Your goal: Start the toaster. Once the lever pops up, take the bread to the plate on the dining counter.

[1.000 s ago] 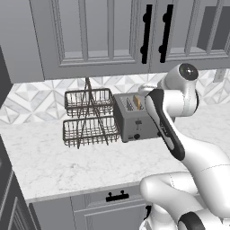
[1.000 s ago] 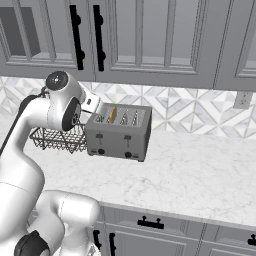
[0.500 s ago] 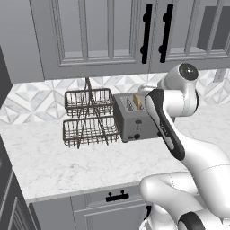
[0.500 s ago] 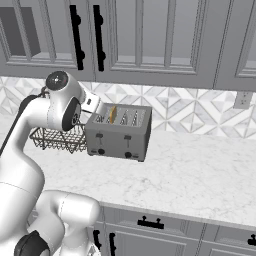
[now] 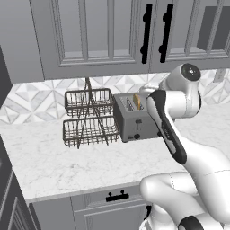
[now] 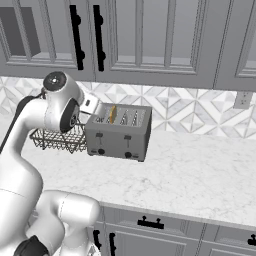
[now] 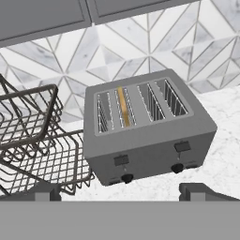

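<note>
Claw [image 7: 120,191] tips stand spread wide and empty, above and in front of the boxy grey metal four-slot toaster [image 7: 147,129] on the white marble counter [image 6: 200,175]. The pale tan bread slice [image 7: 123,106] sits in its second slot. Descending off-line could miss the left lever [image 7: 121,160] or snag the two-tier wire basket rack [image 7: 33,140] beside it.

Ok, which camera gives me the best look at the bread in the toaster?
The hand view: it looks down into the toaster, showing the bread edge-on in its second slot from the left. The right base view shows the bread's top poking out; the left base view likewise, beside the arm.
</note>
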